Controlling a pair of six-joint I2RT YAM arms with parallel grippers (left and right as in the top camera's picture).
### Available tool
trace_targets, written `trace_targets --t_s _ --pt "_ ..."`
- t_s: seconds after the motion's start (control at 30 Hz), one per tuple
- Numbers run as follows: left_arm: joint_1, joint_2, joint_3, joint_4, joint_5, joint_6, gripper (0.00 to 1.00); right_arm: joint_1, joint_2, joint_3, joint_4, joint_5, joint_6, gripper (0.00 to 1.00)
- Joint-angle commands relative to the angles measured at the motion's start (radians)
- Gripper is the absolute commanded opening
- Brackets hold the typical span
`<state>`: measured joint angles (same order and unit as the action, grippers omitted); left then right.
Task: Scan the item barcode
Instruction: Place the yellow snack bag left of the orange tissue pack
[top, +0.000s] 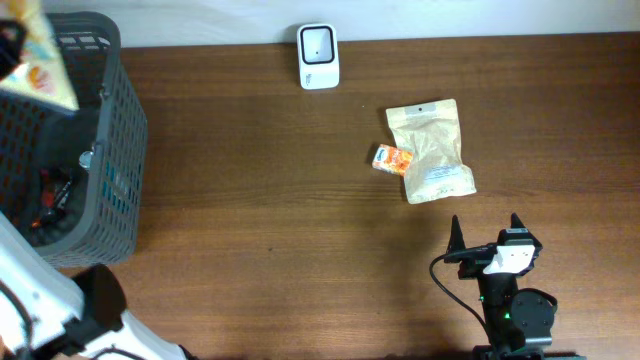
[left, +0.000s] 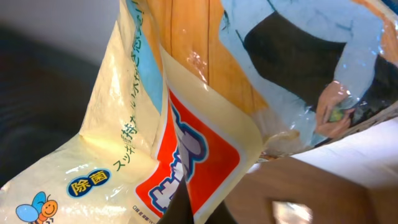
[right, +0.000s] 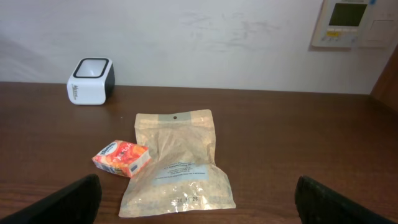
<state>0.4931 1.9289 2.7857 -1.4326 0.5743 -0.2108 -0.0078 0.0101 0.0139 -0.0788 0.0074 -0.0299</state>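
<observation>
Yellow packet (left: 186, 124), apparently pinched in our closed left gripper (left: 186, 208) while our right gripper (top: 485, 228) gapes empty, is lifted, so next we lay it on the table.

A basket (top: 100, 150) sits at the tabletop's (top: 260, 200) left edge, a soft pack (top: 40, 60) over its upper-left corner; a scanner (top: 318, 56) stands at top centre, and right of centre lies a pouch (top: 432, 150), a small packet (top: 392, 159) touching its left side, the right tool (top: 485, 225) lower in the frame.
</observation>
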Motion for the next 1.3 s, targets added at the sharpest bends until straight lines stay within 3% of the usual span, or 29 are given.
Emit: trace_targets --t_s 0.0,0.27,0.37,0.53,0.7,0.83,1.03,1.13,1.2,1.23,1.27 --pt "-0.222 -0.072 0.019 -0.002 0.099 -0.004 0.0 -0.006 -0.006 -0.008 -0.003 0.008 0.004 0.98" --pt "-0.816 0.089 -0.09 -0.03 -0.206 0.007 0.0 -0.006 -0.006 -0.008 -0.003 0.008 0.004 0.98" --pt "-0.956 0.211 -0.147 0.009 -0.281 -0.011 0.0 -0.006 -0.006 -0.008 -0.003 0.008 0.004 0.98" --pt "-1.05 0.416 -0.154 0.062 -0.487 -0.258 0.0 -0.006 -0.006 -0.008 -0.003 0.008 0.004 0.98" --pt "-1.067 0.566 -0.154 0.052 -0.493 -0.481 0.0 -0.006 -0.006 -0.008 -0.003 0.008 0.004 0.98" --pt "-1.074 0.622 -0.154 -0.054 -0.492 -0.669 0.0 -0.006 -0.006 -0.008 -0.003 0.008 0.004 0.98" --pt "-1.141 0.644 -0.154 -0.071 -0.492 -0.69 0.01 -0.006 -0.007 -0.008 -0.003 0.008 0.004 0.98" --pt "-1.168 0.644 -0.154 -0.033 -0.544 -0.689 0.39 -0.006 -0.006 -0.008 -0.003 0.008 0.004 0.98" --pt "-1.168 0.644 -0.154 -0.031 -0.586 -0.671 0.58 -0.006 -0.006 -0.008 -0.003 0.008 0.004 0.98" --pt "-1.158 0.644 -0.153 -0.032 -0.586 -0.662 0.64 -0.006 -0.006 -0.008 -0.003 0.007 0.004 0.99" --pt "-1.148 0.644 -0.137 -0.044 -0.585 -0.65 0.65 -0.006 -0.006 -0.008 -0.003 0.007 0.004 0.98"
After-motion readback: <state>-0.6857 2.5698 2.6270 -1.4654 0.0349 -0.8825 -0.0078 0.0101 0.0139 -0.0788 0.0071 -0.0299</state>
